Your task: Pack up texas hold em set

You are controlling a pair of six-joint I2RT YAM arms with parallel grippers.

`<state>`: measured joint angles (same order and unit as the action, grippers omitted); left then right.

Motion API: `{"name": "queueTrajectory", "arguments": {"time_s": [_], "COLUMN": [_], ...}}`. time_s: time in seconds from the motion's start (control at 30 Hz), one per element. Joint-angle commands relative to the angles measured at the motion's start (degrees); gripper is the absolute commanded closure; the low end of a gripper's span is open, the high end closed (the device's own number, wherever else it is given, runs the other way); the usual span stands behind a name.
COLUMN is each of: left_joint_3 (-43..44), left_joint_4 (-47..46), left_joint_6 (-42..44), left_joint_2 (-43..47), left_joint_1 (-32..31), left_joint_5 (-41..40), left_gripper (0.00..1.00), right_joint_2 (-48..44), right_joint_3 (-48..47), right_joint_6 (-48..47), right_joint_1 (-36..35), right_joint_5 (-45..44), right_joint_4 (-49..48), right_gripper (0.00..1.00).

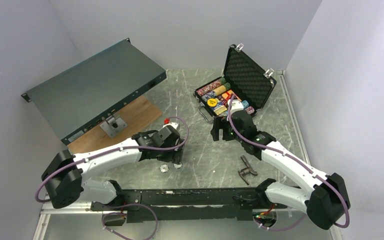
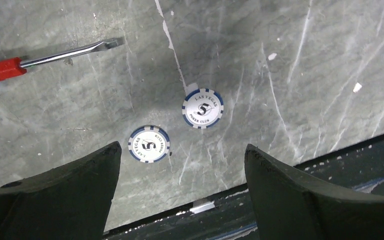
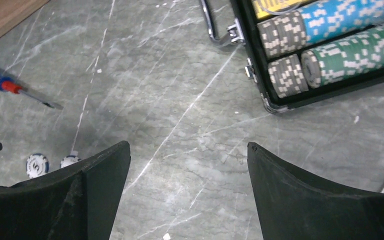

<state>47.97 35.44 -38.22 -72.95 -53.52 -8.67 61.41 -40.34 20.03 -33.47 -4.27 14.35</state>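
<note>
While the black briefcase (image 1: 247, 77) stands lid-up at one o'clock, chip rows (image 1: 215, 91) mostly filled | we count two white-blue chips (image 2: 203, 108) loose on the table (image 1: 190, 90) at seven o'clock | left gripper (image 2: 182, 147) wide, empty, above them | right gripper (image 3: 188, 145) wide, empty | to do: chips in, lid shut

Pale lilac walls (image 1: 180, 30) on three sides; scratched grey marbled tabletop (image 1: 205, 157); soft even light.

L gripper (image 2: 182, 152) & R gripper (image 3: 188, 150) jaws wide (both angled down).
</note>
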Motion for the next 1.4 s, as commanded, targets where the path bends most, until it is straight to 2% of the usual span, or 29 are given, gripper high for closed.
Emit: {"name": "queueTrajectory", "arguments": {"time_s": [0.0, 0.37, 0.7, 1.17, 1.37], "left_joint_3": [1.1, 4.8, 6.7, 9.5, 8.9], "left_joint_4": [-0.1, -1.3, -0.8, 0.2, 0.2], "left_joint_6": [-4.4, -2.2, -1.9, -1.6, -1.8], "left_joint_2": [-1.9, -9.6, -15.7, -23.0, -23.7], "left_joint_1": [-0.4, -1.6, -2.9, -5.6, -5.7], "left_joint_5": [-3.1, -0.6, 0.3, -1.7, -2.4], "left_gripper": [0.06, 0.19, 0.19, 0.36, 0.37], "right_joint_2": [-4.1, -10.4, -7.9, -6.0, -5.4], "right_joint_3": [1.7, 4.5, 4.3, 3.9, 4.1], "right_joint_6": [2.2, 2.7, 3.5, 3.9, 4.2], "right_joint_1": [0.6, 1.4, 1.4, 1.4, 1.4], "right_joint_5": [-5.2, -10.3, -8.7, -7.5, -7.2], "right_joint_4": [-1.8, -0.4, -0.7, -1.2, -1.5], "right_gripper": [0.11, 0.06, 0.07, 0.06, 0.06]}}
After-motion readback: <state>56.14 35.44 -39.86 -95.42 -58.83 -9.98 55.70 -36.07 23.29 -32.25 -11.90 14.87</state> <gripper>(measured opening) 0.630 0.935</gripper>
